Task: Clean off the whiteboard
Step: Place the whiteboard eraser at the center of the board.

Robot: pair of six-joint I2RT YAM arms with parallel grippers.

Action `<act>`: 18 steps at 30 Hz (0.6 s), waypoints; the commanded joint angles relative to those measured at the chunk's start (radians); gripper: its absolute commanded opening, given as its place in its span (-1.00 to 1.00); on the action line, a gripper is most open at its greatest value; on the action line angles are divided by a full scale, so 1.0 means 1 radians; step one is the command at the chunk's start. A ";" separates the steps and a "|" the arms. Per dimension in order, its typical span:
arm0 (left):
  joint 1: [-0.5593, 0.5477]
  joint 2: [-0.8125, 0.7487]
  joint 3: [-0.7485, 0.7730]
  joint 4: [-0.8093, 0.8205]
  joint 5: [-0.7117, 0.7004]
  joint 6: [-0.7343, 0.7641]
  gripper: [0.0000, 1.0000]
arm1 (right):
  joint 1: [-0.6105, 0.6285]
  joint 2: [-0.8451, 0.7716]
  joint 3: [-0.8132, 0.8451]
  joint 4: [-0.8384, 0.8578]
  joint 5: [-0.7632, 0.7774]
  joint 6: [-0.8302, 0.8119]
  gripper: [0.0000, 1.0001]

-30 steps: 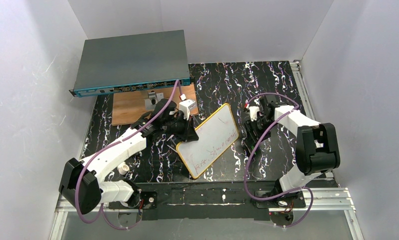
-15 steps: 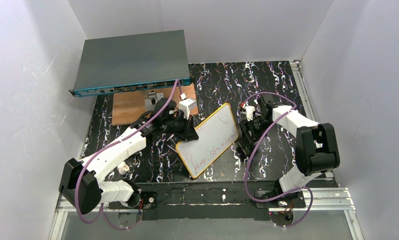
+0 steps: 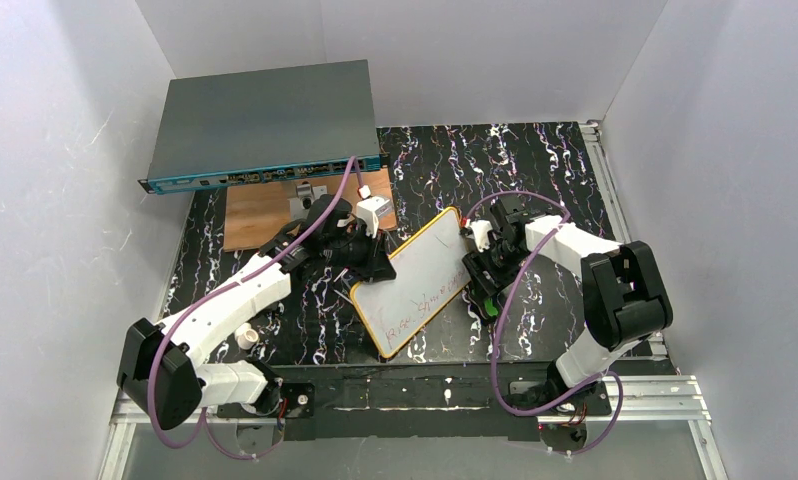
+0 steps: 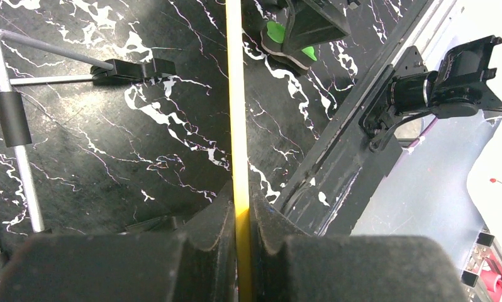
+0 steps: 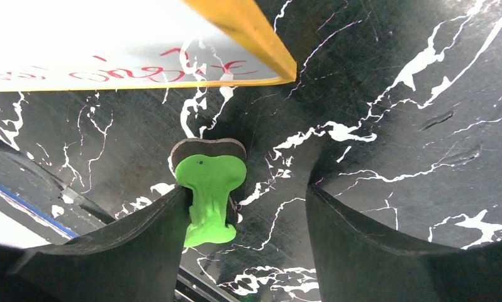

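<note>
Spread the right gripper (image 5: 255,195) wide within the last second, with nothing clamped between its jaws. Left the green eraser (image 5: 209,182) resting against one finger only, well apart from the other, over the black marbled table (image 5: 393,126). Swung that arm in from the right toward the whiteboard (image 5: 110,44), ending just beside its near corner without touching it. Held the whiteboard tilted up off the table, its orange rim pinched in the closed left gripper (image 4: 239,207). Found the red marks (image 5: 154,72) along the board's lower edge not yet wiped. Judged this as a release or re-grip of the eraser, so no wiping seemed possible until a firm hold was regained.
</note>
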 commanded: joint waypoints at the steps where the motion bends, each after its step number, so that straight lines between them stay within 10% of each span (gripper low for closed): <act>1: -0.001 -0.055 0.040 0.065 0.023 0.000 -1.00 | 0.006 -0.021 -0.016 0.020 -0.047 -0.025 0.48; 18: -0.001 -0.075 0.037 0.048 0.019 0.002 -1.00 | -0.083 -0.137 -0.050 0.157 0.312 -0.051 0.49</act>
